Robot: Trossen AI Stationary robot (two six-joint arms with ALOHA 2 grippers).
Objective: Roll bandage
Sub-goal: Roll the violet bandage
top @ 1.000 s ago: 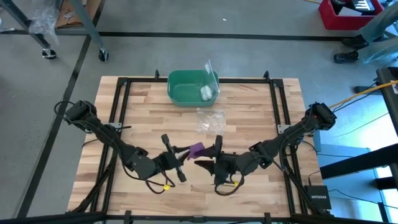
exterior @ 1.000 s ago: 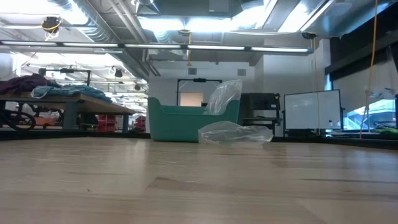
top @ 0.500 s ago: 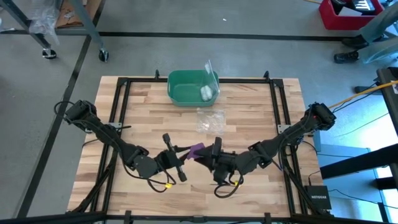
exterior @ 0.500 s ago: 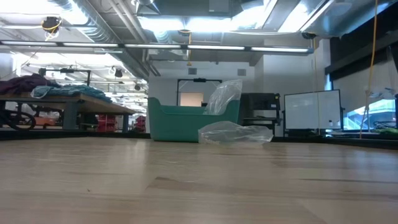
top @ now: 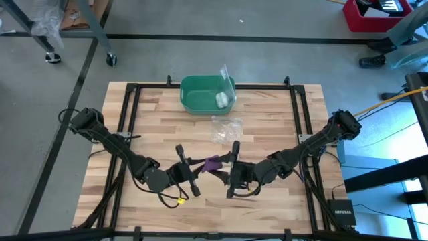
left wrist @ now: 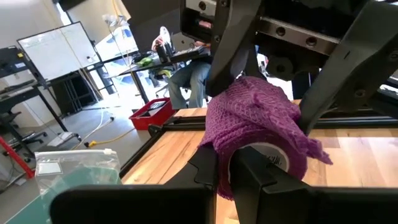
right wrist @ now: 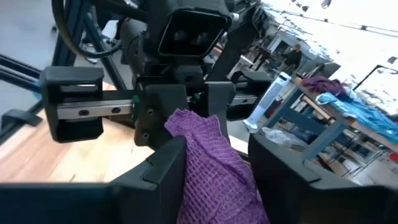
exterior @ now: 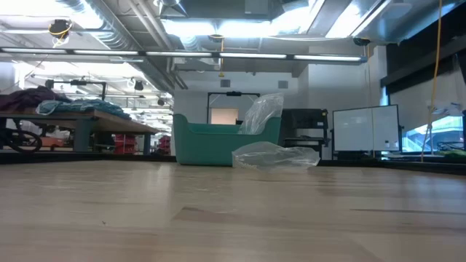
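The purple bandage (top: 212, 163) hangs in the air above the middle of the table, between my two grippers, which face each other. It is partly wound into a roll with a pale core (left wrist: 268, 155). My left gripper (top: 198, 163) comes from the table's left and is shut on the cloth. My right gripper (top: 226, 163) comes from the right with its fingers on either side of the roll. The low view shows neither the grippers nor the bandage. My left gripper pinches the wall of the bandage's roll (left wrist: 222, 144) between its two nearly closed fingers (left wrist: 249, 177). The fingers lie level and come from the table's left. The cloth is clear of the table. My right gripper holds the wound part of the bandage (right wrist: 208, 165) between its two spread fingers (right wrist: 163, 167), one on each side. It lies level and comes from the table's right. The roll is clear of the table.
A green bin (top: 200, 94) with a small white roll (top: 221, 100) in it stands at the table's far edge. A clear plastic bag (top: 226, 127) lies just in front of it. Both also show in the low view, bin (exterior: 218, 142) and bag (exterior: 275, 154).
My right gripper has rolled about its own long axis while staying in place. Less purple cloth shows between the two grippers in the high view than a second ago. My left gripper has kept its hold.
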